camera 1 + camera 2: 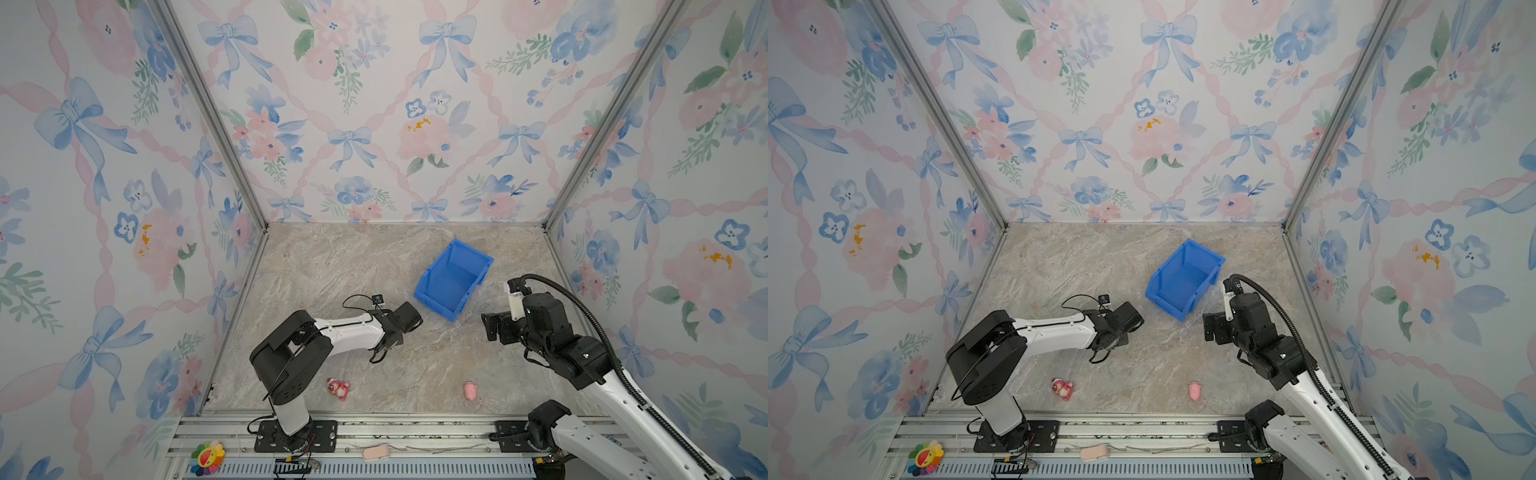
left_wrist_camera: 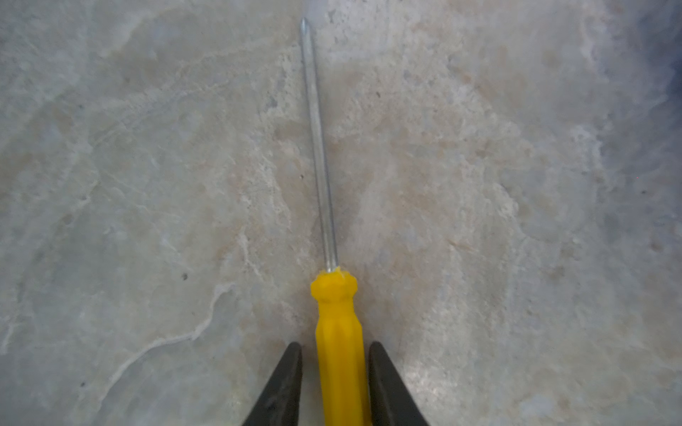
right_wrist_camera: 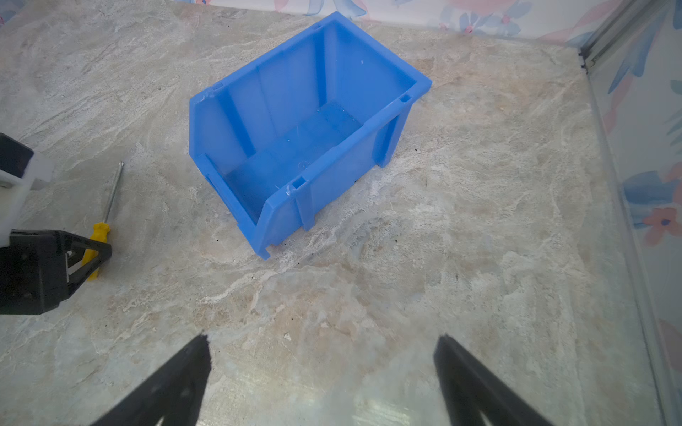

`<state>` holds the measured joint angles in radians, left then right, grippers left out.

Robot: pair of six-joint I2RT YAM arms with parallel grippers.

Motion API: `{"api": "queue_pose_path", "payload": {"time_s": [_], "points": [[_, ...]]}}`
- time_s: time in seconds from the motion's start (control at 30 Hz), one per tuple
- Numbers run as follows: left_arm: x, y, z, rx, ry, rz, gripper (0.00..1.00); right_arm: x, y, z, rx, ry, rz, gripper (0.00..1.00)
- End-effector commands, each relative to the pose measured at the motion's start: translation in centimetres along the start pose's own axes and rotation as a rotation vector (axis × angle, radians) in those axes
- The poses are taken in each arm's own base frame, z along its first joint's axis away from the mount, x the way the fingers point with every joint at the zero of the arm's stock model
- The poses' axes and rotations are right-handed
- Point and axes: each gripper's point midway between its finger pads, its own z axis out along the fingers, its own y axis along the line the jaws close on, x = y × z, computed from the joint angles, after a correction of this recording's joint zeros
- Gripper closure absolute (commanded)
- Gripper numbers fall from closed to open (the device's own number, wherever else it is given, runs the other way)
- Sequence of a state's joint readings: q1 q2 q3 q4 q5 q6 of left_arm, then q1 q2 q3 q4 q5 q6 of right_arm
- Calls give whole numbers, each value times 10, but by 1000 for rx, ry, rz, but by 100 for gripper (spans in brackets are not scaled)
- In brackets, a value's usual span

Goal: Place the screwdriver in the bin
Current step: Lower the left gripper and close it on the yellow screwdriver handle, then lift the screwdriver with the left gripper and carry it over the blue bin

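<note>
Screwdriver: the screwdriver (image 2: 337, 332) lies flat on the tabletop (image 1: 332, 270), outside the bin, with its yellow handle between the left hand's fingers and its grey shaft pointing away from that hand.
Left hand: the left hand (image 2: 336, 346) is low over the handle, fingers drawn close on both sides. One finger seems to touch the yellow plastic, while a thin strip of tabletop shows beside the other. I cannot tell whether it is gripping.
Views: only the wrist views show the screwdriver. In both top views the left hand (image 1: 409, 316) covers it. The right wrist view shows the shaft tip near the bin's low front corner but apart from it.
Bin: the bin (image 3: 417, 85) stands upright on the tabletop with nothing in it and its floor bare. In both top views it sits just beyond and to the right of the left hand (image 1: 1129, 318).
Right hand: the right hand (image 3: 323, 346) is spread wide and holds nothing. It hangs above bare tabletop beside the bin.
Other: two small pink toys (image 1: 338, 388) lie near the front edge.
</note>
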<state>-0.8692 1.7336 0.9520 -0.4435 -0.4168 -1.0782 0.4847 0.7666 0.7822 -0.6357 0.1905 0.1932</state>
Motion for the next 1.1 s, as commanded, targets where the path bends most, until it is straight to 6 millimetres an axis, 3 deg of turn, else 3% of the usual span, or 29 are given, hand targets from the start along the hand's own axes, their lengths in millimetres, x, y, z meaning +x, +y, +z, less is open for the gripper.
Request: {"api": "queue_pose_path", "payload": {"time_s": [0.0, 0.33, 0.63, 0.9, 1.07], "points": [[19, 11, 8, -44, 65, 25, 72, 2, -5, -3, 17, -5, 7, 3], [10, 13, 4, -33, 49, 22, 100, 0, -3, -4, 4, -8, 21, 3], [-34, -7, -31, 51, -84, 73, 100, -9, 19, -2, -120, -17, 2, 3], [-74, -36, -72, 157, -185, 159, 100, -11, 5, 1, -117, -13, 127, 3], [-94, -59, -90, 211, -224, 223, 100, -12, 7, -2, -131, -10, 124, 3]]}}
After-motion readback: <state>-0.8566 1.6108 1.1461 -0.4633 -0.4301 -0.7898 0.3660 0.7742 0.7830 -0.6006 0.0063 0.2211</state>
